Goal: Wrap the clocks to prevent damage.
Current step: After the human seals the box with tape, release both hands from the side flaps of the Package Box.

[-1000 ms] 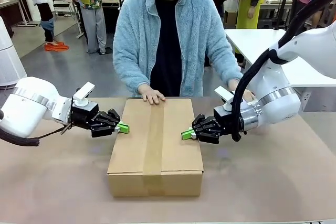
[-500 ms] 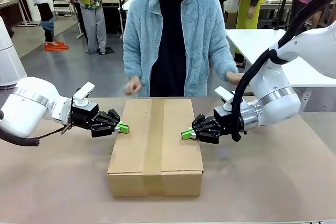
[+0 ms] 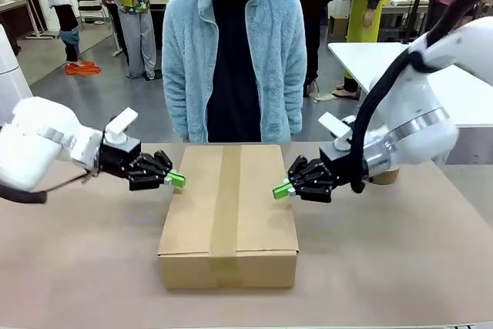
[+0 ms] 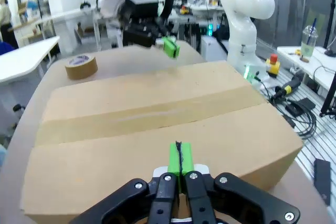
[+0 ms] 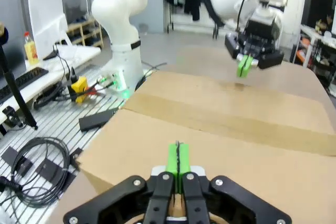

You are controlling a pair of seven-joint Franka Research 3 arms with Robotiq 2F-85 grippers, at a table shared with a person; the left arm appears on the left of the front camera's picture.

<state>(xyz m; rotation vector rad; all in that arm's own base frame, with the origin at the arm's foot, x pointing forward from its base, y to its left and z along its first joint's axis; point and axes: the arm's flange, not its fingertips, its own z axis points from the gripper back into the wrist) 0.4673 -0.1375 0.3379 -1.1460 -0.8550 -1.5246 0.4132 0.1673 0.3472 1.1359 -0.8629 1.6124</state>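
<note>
Showing tape roll (image 4: 81, 67) beside box (image 4: 157, 124)

Taped box (image 3: 228, 217) between both pincers

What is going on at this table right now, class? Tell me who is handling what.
A closed cardboard box, sealed with a strip of brown tape along its top, sits in the middle of the table. The left end effector and the right end effector are both shut and empty, poised at the box's two side edges. The person stands at the far side with hands off the box. A brown tape roll lies on the table beside the right arm.
</note>
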